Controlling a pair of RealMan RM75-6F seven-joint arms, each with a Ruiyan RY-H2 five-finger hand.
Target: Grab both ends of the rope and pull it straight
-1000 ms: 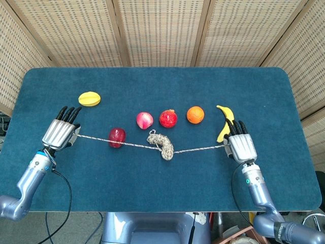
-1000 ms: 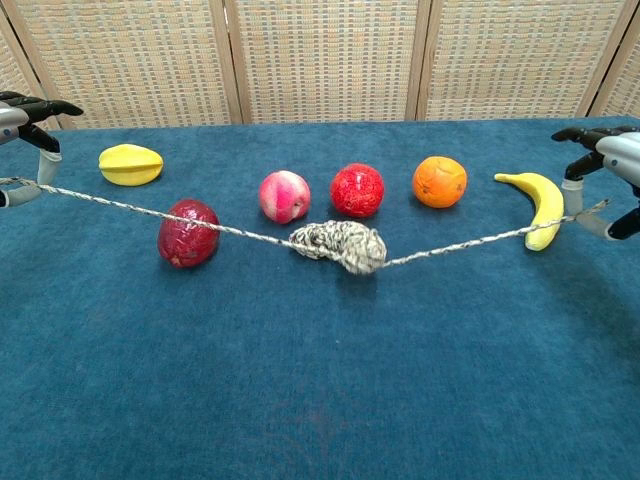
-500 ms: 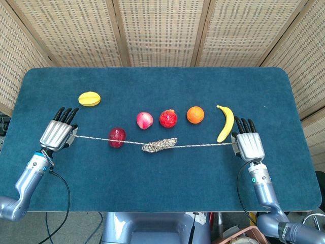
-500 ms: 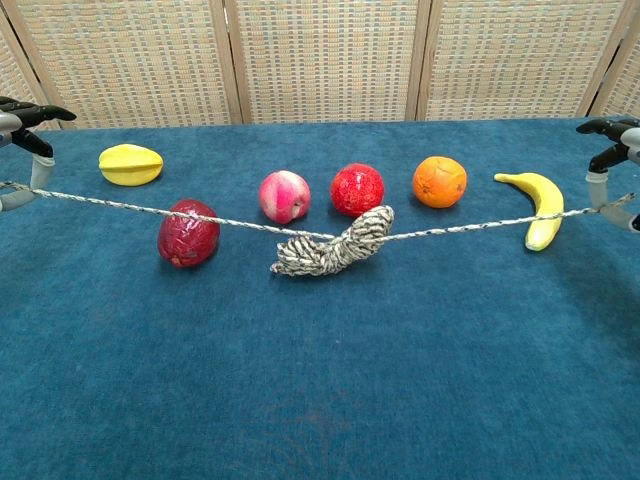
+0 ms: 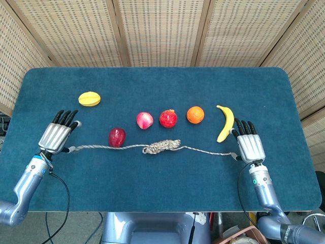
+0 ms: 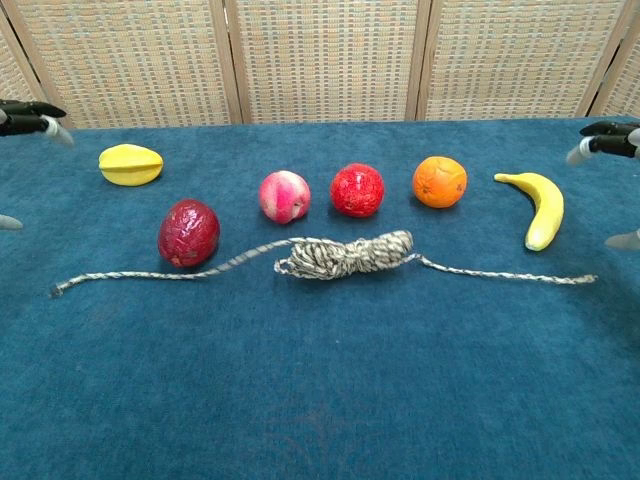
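The rope [image 5: 161, 147] is dropping slack onto the tabletop [image 5: 152, 188] — a knotted bundle at its middle keeps it from going straight. Both the left hand [image 5: 57, 136] and the right hand [image 5: 250, 144] sit by its ends, fingers spread, gripping nothing.

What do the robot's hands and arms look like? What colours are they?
The left hand and right hand have ridged silver backs and black fingers. The arms are silvery-blue tubes with a small teal light at each wrist, and a thin black cable loops off each one.
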